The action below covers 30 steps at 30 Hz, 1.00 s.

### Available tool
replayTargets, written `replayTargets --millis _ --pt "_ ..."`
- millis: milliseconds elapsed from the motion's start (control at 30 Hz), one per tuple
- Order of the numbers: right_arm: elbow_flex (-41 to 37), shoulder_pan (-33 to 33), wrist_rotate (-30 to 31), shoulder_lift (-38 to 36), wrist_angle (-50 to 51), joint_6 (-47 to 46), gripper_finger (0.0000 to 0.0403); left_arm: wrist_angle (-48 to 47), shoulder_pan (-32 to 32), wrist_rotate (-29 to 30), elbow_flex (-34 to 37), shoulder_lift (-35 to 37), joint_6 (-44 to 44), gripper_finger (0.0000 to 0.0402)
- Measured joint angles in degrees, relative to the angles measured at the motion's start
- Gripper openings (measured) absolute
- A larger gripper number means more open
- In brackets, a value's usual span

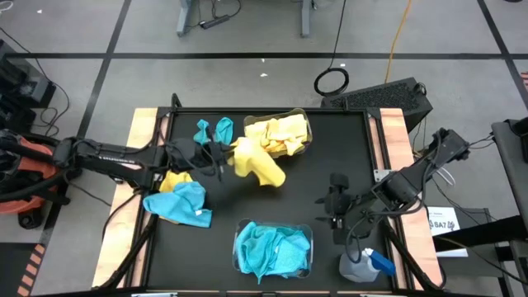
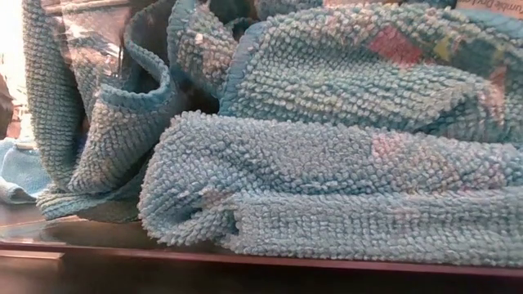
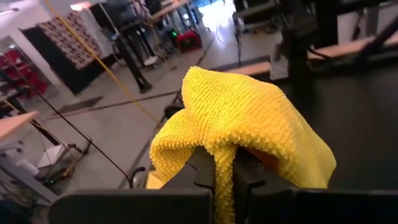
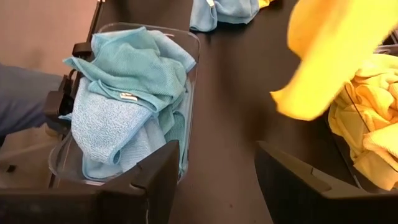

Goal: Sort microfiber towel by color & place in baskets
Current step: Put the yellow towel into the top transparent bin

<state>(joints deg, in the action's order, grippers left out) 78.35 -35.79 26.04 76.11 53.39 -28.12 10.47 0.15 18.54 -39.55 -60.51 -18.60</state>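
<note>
So the left end effector (image 1: 224, 157) is clamped tight on a yellow towel (image 1: 257, 165), which hangs from its fingers (image 3: 249, 177) in the air just beside the far basket (image 1: 307, 124), the one at the far edge of the desk (image 1: 330, 165) that's already stuffed with yellow towels (image 1: 280, 134). You can see the cloth draped right over the closed fingers in the left wrist view. The right end effector (image 1: 337, 210) sits over toward the right side of the desk with its fingers spread fairly wide, nothing between them, not touching anything. The near basket (image 1: 307, 235) at the near edge is full of blue towels (image 1: 272, 250). Still loose on the desk: two blue cloths (image 1: 213, 130) toward the far-left part, and a blue one (image 1: 180, 204) lying over another yellow one (image 1: 172, 180) by the left edge. Spray bottle (image 1: 363, 266) stands at the near-right corner
</note>
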Motion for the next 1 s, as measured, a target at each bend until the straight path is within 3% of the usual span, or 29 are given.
replayTargets --millis 533,1000 --pt "0.0 0.0 1.1 5.9 -1.7 1.9 0.02 16.2 10.7 -0.4 0.0 0.0 -2.5 0.001" --pt "0.0 -0.3 1.2 8.2 -4.8 4.7 0.02 16.9 17.5 4.0 0.0 -5.7 -8.8 0.001"
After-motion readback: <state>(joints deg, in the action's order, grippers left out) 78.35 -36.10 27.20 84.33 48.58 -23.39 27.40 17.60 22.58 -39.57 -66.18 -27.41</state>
